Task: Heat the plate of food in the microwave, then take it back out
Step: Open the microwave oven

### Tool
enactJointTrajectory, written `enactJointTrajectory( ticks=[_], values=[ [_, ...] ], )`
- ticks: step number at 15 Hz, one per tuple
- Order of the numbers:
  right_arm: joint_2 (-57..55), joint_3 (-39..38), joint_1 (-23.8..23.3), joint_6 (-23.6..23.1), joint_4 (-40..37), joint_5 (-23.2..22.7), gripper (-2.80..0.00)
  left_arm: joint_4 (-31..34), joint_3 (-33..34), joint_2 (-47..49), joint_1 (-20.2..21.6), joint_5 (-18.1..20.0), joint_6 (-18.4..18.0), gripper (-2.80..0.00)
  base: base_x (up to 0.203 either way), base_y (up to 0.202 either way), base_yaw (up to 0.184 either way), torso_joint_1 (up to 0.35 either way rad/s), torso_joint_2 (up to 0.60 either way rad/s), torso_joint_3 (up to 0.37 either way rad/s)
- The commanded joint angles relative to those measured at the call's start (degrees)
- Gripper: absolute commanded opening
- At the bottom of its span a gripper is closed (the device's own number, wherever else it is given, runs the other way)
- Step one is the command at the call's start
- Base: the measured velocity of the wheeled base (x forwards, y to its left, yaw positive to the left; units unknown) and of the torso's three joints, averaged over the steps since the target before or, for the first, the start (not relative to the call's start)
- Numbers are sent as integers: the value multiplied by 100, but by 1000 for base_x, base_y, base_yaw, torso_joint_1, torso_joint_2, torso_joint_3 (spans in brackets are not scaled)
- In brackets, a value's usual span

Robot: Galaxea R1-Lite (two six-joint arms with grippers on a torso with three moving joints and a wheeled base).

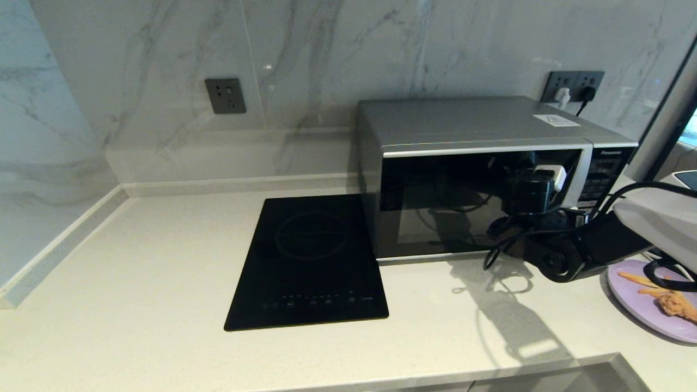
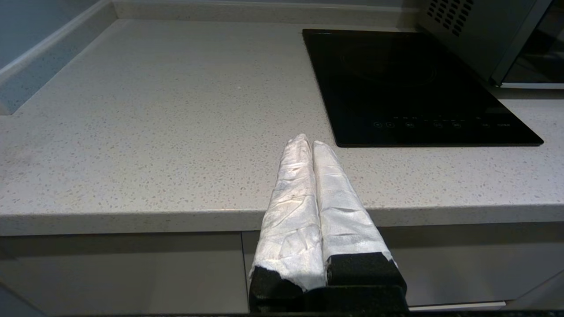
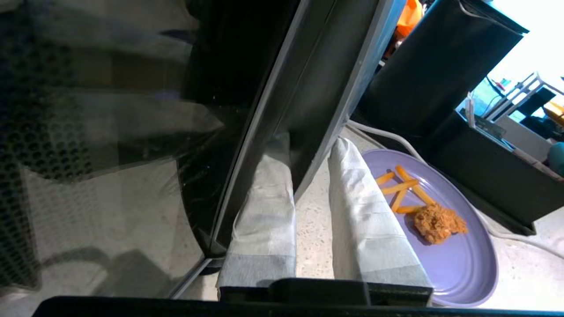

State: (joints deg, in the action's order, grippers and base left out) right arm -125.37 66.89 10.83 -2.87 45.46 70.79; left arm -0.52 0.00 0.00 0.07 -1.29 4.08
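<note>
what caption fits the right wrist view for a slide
Right tool closing around the microwave door handle, purple plate of food waiting on the counter beside it.

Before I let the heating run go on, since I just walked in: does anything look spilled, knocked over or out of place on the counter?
Nothing stands out. The plate lies flat beside the microwave, fries and chicken on it. The right pincer is closing at the door's handle edge; the left pincer is shut, off the counter's front edge.

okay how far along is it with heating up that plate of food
Barely started. The plate of food sits on the counter beside the microwave, whose door looks shut. In hand: the right hand straddles the handle with fingers closing. Left hand is parked, shut, at the counter edge. Opening, loading, heating and removing remain.
</note>
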Motion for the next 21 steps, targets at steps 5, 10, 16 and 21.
enactJointTrajectory(
  ticks=[5, 10, 16, 21],
  values=[
    [141, -731, 54, -99, 640, 146, -280, -1, 0, 9, 1, -3, 5, -280, 0, 0, 0, 0, 0, 0],
    [291, -1696, 206, -141, 1288, -78, -280, -1, 0, 9, 1, -3, 5, -280, 0, 0, 0, 0, 0, 0],
    [294, -1789, 209, -133, 1624, -148, -280, -1, 0, 9, 1, -3, 5, -280, 0, 0, 0, 0, 0, 0],
    [458, -2313, 467, -151, 2121, -273, -280, -1, 0, 9, 1, -3, 5, -280, 0, 0, 0, 0, 0, 0]
  ],
)
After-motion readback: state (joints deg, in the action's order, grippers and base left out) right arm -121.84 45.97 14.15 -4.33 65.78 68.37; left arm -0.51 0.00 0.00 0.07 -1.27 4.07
